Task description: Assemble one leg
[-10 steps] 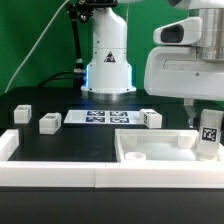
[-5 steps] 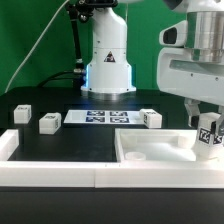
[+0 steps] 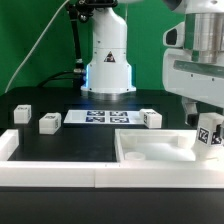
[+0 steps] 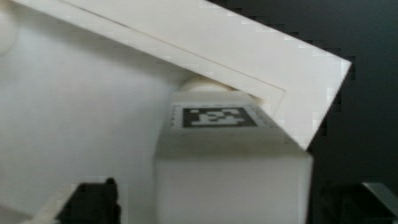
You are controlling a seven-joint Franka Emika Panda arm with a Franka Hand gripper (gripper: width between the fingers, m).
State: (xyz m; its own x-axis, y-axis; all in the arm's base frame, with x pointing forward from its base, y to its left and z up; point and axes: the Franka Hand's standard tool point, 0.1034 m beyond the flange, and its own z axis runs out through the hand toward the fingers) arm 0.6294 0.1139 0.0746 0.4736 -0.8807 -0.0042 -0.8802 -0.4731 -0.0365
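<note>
Since a second ago the arm [image 3: 200, 60] has barely shifted in the exterior view, and the leg [image 3: 208, 134], upright then, still stands upright. Over the last half second the fingers opened away from the leg. The leg sits at the 3 o'clock edge of that view, at the 4 o'clock corner of the tray [image 3: 150, 158], right under the wrist. Whether its foot is seated in that corner or only resting there cannot be told.

The gripper [image 4: 228, 204] straddles the leg. In the wrist view a dark finger [image 4: 89, 200] shows on each side, with a strip of background between finger and leg, so the jaws read as apart, not clamped. The leg's long axis runs straight out from between the fingers toward the tray's corner, and its narrow width lies across the jaws.

I judge the coming move turns on that line-up: the leg is centred, so closing would catch its two side faces squarely. The risk is that an off-axis squeeze could tip it away from the corner.

Three spare blocks [image 3: 48, 122] stand well apart on the table [image 3: 70, 138], toward 10 and 12 o'clock of the tray, near the marker board [image 3: 100, 118].
</note>
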